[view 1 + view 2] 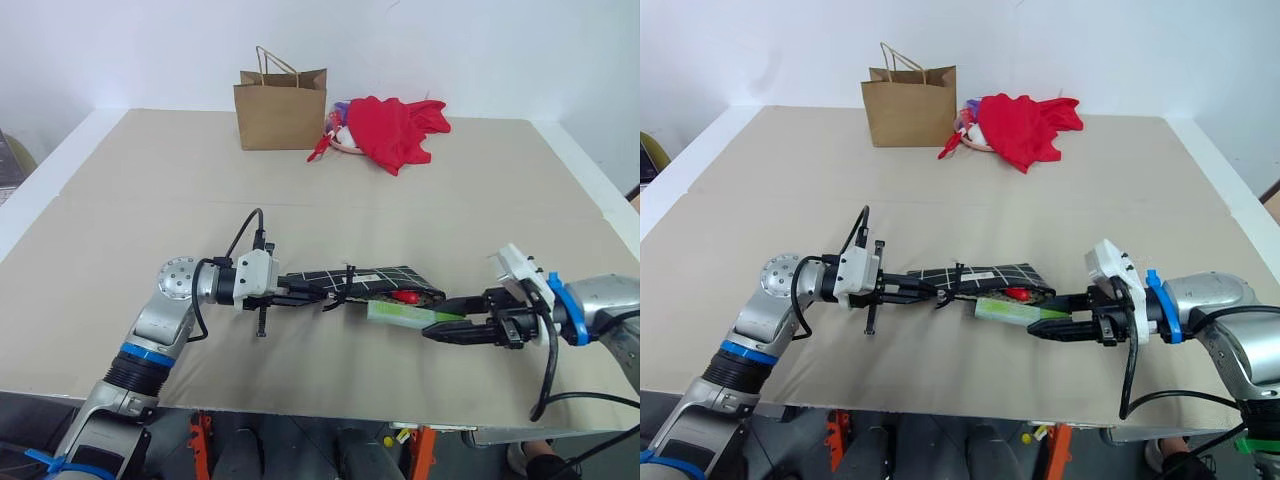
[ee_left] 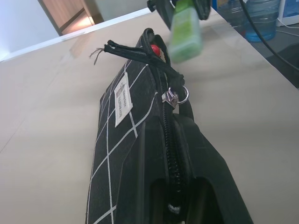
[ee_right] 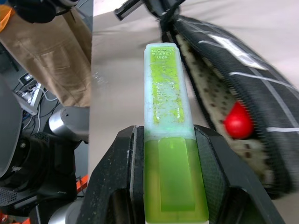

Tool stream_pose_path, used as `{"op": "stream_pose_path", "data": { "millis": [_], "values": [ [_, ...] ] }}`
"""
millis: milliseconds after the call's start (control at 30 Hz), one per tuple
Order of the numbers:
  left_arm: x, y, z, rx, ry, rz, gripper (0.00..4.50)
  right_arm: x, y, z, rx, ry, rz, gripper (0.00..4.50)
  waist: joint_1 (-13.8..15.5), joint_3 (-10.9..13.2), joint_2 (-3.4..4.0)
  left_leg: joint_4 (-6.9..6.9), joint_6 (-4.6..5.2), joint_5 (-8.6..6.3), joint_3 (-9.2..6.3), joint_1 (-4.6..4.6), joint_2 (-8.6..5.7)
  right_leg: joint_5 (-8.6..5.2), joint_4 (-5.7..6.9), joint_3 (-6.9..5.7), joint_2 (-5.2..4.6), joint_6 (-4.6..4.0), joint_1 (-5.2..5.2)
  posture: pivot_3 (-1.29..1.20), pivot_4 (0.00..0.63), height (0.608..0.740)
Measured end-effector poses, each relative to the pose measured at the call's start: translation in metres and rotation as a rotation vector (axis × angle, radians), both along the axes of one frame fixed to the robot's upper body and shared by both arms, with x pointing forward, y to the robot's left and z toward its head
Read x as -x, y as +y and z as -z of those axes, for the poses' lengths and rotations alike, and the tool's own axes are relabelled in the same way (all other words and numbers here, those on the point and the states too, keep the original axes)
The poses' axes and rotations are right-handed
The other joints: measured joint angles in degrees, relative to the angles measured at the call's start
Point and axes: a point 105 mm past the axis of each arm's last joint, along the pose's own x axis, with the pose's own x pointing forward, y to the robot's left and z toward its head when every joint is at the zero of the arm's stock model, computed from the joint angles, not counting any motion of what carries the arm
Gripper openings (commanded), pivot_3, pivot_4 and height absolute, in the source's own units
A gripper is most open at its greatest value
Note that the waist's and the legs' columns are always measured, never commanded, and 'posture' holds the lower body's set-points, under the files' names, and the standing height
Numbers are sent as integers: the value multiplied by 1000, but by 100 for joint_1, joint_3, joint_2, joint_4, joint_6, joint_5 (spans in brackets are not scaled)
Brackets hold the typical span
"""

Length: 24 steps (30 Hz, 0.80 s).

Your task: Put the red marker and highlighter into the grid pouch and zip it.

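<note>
The grid pouch (image 1: pixel 375 280), black with white lines, lies flat near the table's front. My left gripper (image 1: pixel 300 290) is shut on its left end, along the zipper side. The pouch's right end gapes open, and the red marker's red tip (image 1: pixel 405 296) shows inside the mouth. My right gripper (image 1: pixel 440 327) is shut on the lime-green highlighter (image 1: pixel 400 314), held level with its pale cap end pointing left, just in front of the open mouth. In the right wrist view the highlighter (image 3: pixel 168 116) lies beside the opening, with the red tip (image 3: pixel 238 122) in the dotted lining.
A brown paper bag (image 1: pixel 282 110) stands at the back of the table (image 1: pixel 150 200). A red cloth (image 1: pixel 395 128) lies in a heap to its right. The table's front edge runs just below both grippers.
</note>
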Motion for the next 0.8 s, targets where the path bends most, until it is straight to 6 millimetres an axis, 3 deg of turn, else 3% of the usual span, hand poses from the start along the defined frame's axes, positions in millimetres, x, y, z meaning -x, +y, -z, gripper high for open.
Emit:
{"op": "stream_pose_path", "data": {
  "millis": [367,700,767,800],
  "values": [
    [6,-4,6,-4,16,12,0,-3,-1,14,33,81,-6,1141,-1,1,0,1,0,0,0,1,0,1,0,-1,0,0,-1,0,150,740],
    [6,-5,3,8,3,1,0,-23,7,3,21,91,40,1141,3,1,0,-1,0,0,0,-1,0,0,0,-1,0,0,-2,0,150,740],
    [6,-6,3,9,3,2,0,-23,9,6,28,103,37,2143,3,1,0,-1,0,0,0,-1,0,0,0,-2,0,0,-2,0,150,740],
    [6,-6,3,9,3,3,0,-22,12,9,27,113,23,2413,3,1,0,-1,0,0,0,-1,0,0,0,-2,0,0,-3,0,150,740]
  ]
}}
